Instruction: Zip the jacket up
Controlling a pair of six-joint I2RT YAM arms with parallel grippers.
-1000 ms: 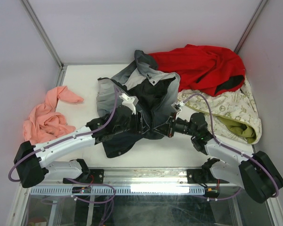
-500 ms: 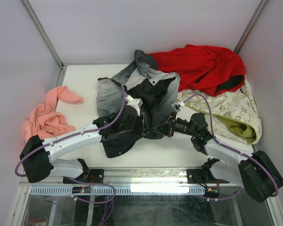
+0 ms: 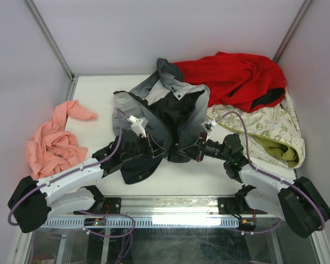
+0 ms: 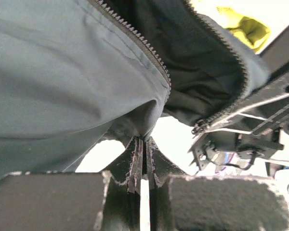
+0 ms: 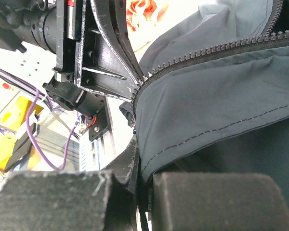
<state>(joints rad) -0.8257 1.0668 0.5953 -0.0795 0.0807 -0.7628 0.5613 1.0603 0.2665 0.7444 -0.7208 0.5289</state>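
Charcoal-and-grey jacket (image 3: 165, 113) spread ahead of both claws.
- Left wrist view: left claw (image 4: 143, 147) clamped on hem fabric, below zipper teeth (image 4: 135, 38).
- Right wrist view: right claw (image 5: 137, 168) pinching opposite hem (stitch line visible).
- Overhead: white table (image 3: 93, 93); red garment (image 3: 231, 77) beyond right claw; pink cloth (image 3: 52, 137) left of left claw; pale walls (image 3: 154, 27).

white table (image 3: 93, 94): jacket (image 3: 127, 107), red garment (image 3: 231, 77), cream cloth (image 3: 269, 129), pink cloth (image 3: 52, 142).
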